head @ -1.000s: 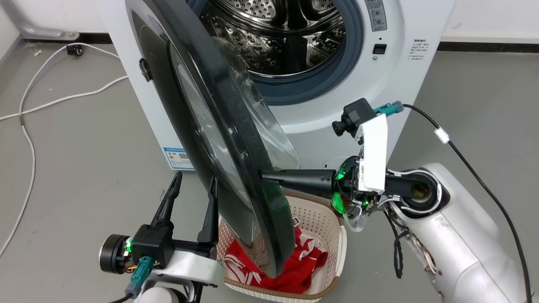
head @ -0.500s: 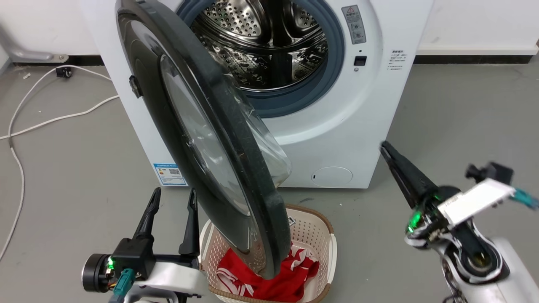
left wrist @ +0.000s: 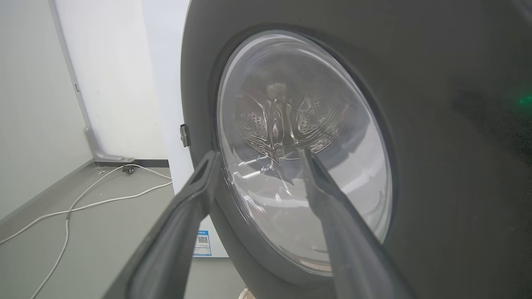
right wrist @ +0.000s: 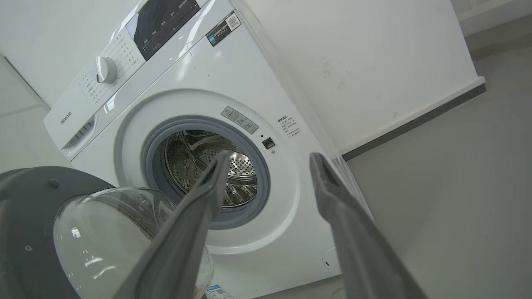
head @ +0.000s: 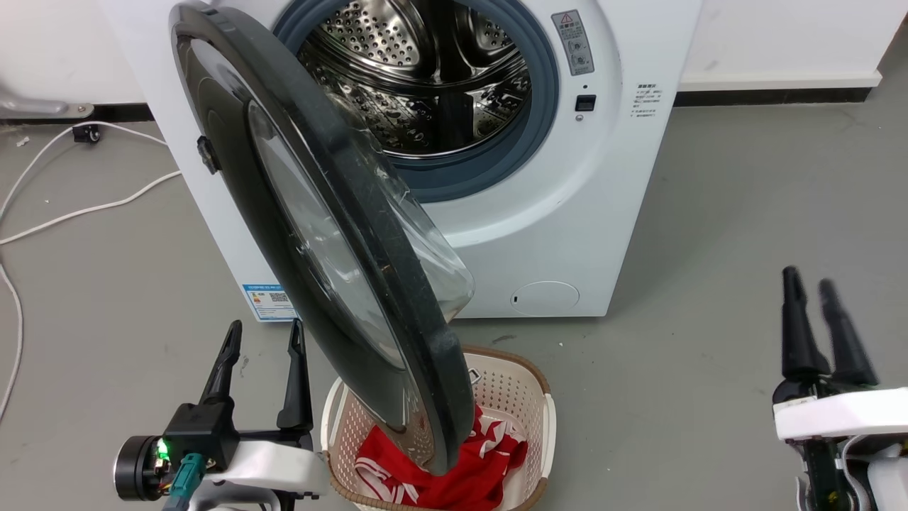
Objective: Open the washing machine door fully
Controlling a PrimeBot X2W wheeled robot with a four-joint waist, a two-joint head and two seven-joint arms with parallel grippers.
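Two grippers hung low over the grey floor, one on each side of the washing machine door (head: 319, 234). The washing machine (head: 567, 213) stood at the floor's far edge, against the white wall. Its steel drum (head: 425, 78) and grey gasket (head: 525, 142) were exposed.

The door stood partly open, hinged on the machine's left side and swung out toward the near edge of the floor. From the head camera it was almost edge-on. Its glossy black outer face was turned to the left, and the clear glass bowl bulged to the right, toward the porthole. The door's lower rim overlapped a cream laundry basket (head: 525, 397) holding red cloth (head: 482, 468).

The left gripper (head: 265, 333) was near the floor's near-left corner, just beside the outer face of the door. Its jaws were apart. In the left wrist view they pointed straight at the round window, and whether a fingertip touched the door could not be told.

The right gripper (head: 807, 280) was by the near-right corner, well apart from the door and on its glass-bowl side, with its jaws apart and pointing up. In the right wrist view the porthole's right edge showed between them and the bowl lay low on the left.

A white cable (head: 85, 209) trailed across the floor's left side.
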